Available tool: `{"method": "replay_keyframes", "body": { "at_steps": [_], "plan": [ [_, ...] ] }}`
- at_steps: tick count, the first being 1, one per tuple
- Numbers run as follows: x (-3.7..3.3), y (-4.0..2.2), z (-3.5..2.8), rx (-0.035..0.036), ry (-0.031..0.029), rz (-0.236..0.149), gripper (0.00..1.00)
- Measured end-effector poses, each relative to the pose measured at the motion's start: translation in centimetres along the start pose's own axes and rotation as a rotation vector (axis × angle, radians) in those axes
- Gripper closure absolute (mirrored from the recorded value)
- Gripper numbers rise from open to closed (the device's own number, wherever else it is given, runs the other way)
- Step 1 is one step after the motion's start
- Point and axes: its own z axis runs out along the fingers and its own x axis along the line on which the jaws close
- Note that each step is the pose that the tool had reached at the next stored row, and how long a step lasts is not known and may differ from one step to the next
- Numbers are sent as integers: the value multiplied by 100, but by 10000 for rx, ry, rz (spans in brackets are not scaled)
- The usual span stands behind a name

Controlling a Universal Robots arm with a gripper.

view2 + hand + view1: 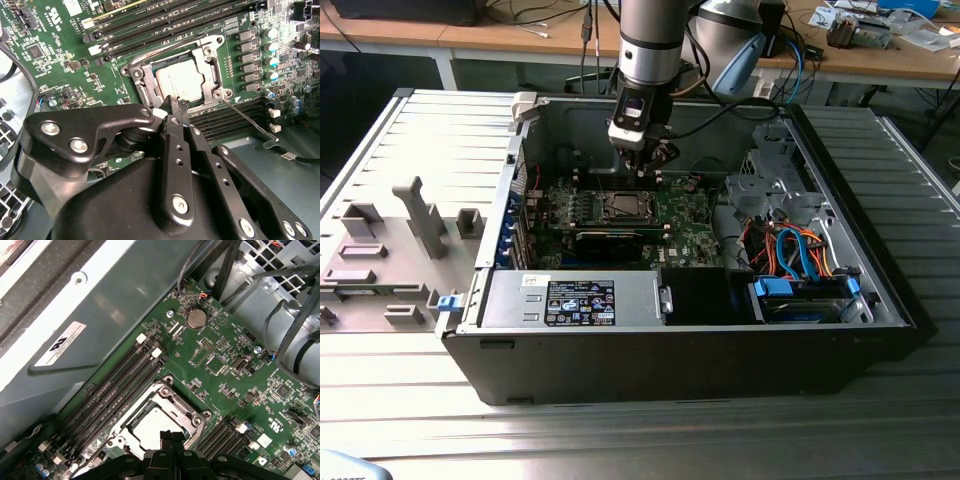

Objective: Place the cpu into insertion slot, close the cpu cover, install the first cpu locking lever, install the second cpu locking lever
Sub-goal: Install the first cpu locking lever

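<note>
While my fingers [172, 150] are pressed together with nothing between them, my gripper [178, 106] hangs tip-down over one edge of the insertion slot [141, 85]; I cannot tell whether the tips touch it. Inside the slot the cpu [182, 82] lies flat, its dull silver top showing through the cut-out of the cpu cover [210, 55], which is folded down around it. From a corner of the slot away from my tips, a thin wire locking lever [247, 120] sticks out at a slant across the black memory slots [235, 112]. More memory slots [165, 22] run along the slot's opposite side. Around the slot spreads the green motherboard [60, 70], inside the open computer case [720, 370].
</note>
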Motion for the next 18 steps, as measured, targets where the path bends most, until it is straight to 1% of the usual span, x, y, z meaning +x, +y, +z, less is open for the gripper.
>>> {"method": "replay_keyframes", "body": {
  "at_steps": [18],
  "plan": [
    [0,0,0,-4,-12,-430,89]
  ]
}}
